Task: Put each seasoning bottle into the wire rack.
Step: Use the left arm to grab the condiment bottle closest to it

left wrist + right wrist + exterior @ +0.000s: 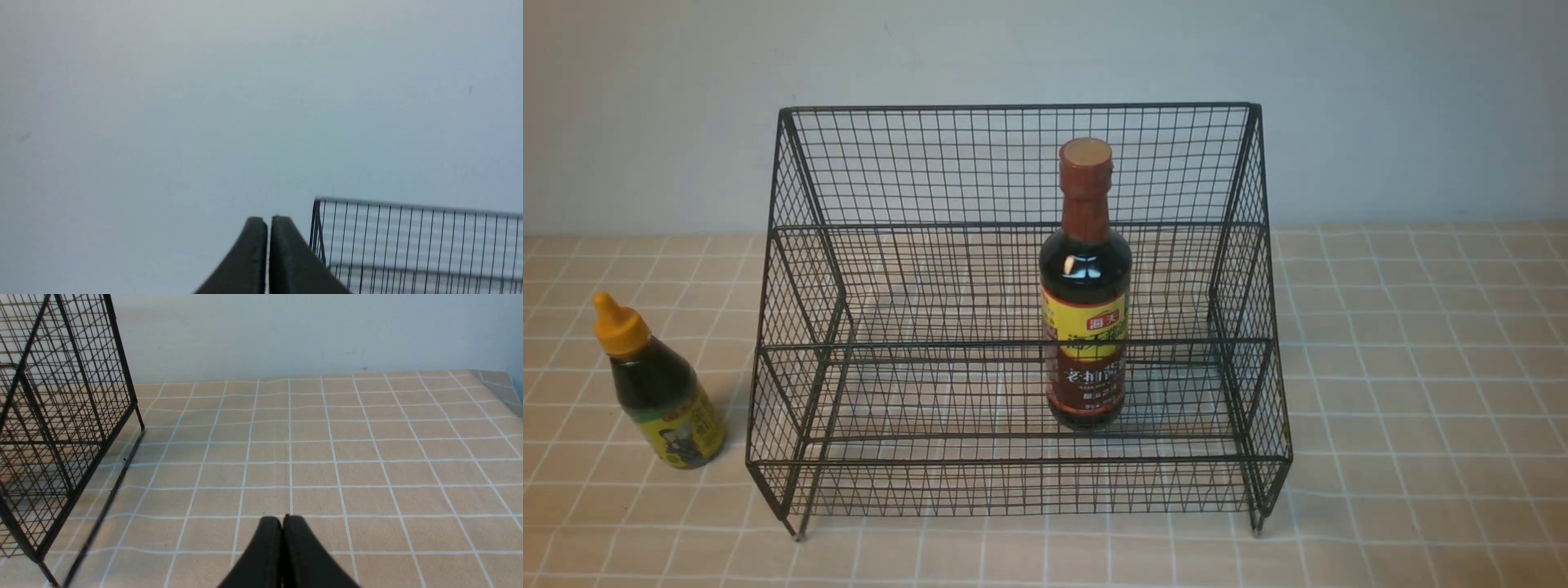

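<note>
Our left gripper point(267, 222) has its two fingers pressed tight together with nothing between them. It points at the pale wall point(163, 102), and a top corner of the wire rack point(408, 245) is near it. Our right gripper point(282, 520) is pinched together the same way and holds nothing. It hangs low over the checked cloth point(327, 457), with one end of the rack off to its side. In the front view the rack fills the middle of the frame. The tall bottle point(1086, 327) stands upright inside it on the low shelf, a little right of the middle. The short bottle point(662, 384) with the yellow cap stands on the cloth at the lower left of the frame, outside the rack and near its left side.
</note>
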